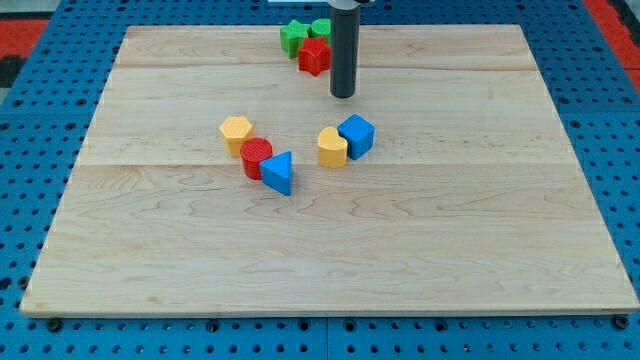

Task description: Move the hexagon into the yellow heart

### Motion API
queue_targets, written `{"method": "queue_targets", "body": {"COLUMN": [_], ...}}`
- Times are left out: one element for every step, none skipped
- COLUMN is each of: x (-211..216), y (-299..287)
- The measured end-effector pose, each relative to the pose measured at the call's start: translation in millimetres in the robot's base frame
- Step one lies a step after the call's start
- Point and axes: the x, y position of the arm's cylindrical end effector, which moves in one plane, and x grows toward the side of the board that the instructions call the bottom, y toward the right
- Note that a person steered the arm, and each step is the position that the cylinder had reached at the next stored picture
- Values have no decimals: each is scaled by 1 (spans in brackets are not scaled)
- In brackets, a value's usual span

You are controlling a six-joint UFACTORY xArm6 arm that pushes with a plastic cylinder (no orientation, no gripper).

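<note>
1. My tip (343, 96) carries no gripper and touches nothing, far of the yellow heart (332, 147).
2. Yellow hexagon (236, 131) sits left, touching the red cylinder (255, 157).
3. Risk: pushing rightward drags that cylinder along, or displaces the heart.

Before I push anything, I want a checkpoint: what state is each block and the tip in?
my tip: touching no block, beyond the heart
yellow hexagon: touching red cylinder
red cylinder: between hexagon and blue triangle
blue triangle: against cylinder
yellow heart: against blue cube
blue cube: beside heart
</note>
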Motion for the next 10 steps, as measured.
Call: {"method": "queue_targets", "body": {"x": [0, 0, 0, 0, 0, 0, 0, 0, 0, 6], "y": [0, 0, -1, -5, -8, -9, -14, -22, -64, -134]}}
